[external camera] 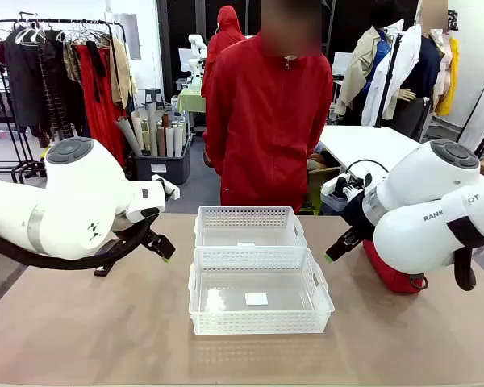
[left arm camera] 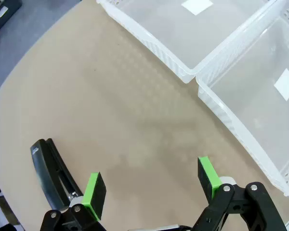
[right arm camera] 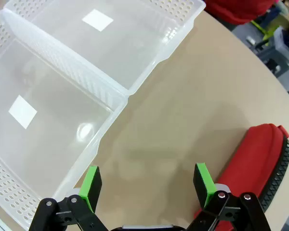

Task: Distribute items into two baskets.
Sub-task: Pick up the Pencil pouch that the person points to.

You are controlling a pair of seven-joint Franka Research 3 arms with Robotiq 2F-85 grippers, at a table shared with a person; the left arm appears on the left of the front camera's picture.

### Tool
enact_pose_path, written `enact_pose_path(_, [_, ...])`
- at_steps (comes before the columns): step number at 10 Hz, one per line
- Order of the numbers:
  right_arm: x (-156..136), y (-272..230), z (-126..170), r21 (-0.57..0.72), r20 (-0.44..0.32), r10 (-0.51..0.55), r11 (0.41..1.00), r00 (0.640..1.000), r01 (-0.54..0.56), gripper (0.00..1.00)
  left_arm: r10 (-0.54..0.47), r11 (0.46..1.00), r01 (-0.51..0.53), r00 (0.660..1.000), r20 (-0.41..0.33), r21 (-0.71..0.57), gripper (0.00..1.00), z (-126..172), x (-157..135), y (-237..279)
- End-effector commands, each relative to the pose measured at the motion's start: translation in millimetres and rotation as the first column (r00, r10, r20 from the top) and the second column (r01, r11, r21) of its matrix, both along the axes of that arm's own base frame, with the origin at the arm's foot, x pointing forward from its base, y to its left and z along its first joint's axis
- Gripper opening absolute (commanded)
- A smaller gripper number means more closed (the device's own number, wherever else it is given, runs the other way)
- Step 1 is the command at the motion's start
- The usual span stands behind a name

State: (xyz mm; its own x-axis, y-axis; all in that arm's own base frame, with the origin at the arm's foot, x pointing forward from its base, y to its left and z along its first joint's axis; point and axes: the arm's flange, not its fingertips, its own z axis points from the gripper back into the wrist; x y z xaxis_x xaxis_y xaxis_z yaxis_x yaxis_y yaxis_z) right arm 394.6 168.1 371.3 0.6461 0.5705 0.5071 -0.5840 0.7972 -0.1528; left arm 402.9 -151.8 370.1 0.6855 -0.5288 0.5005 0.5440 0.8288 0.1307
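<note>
The left gripper [left arm camera: 151,183], wide open and empty, hovers beside the rigid, likely dense black desk stapler [left arm camera: 48,171], best pinched across its narrow body; the right gripper [right arm camera: 147,182], likewise open and empty, hovers beside the soft, probably yielding red fabric zip pouch [right arm camera: 260,156], best taken mid-body; the two white lattice plastic baskets [external camera: 258,322] lie between them.

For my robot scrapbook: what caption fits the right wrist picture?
Open jaws above a tan table, red pouch beside them, two empty white baskets ahead.

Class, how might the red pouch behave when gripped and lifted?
The red pouch looks soft and bulging, so it probably squashes and sags. Its fabric likely resists slipping. Lying flat on the table, it seems unlikely to roll.
</note>
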Motion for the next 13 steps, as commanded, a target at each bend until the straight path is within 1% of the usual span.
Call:
enact_pose_path(1, [0.0,0.0,0.0,0.000,0.000,0.000,1.000,1.000,0.000,1.00,0.000,1.000,0.000,1.000,0.000,0.000,1.00,0.2,-0.1,0.0])
enact_pose_path(13, [0.0,0.0,0.0,0.000,0.000,0.000,1.000,1.000,0.000,1.00,0.000,1.000,0.000,1.000,0.000,0.000,1.00,0.2,-0.1,0.0])
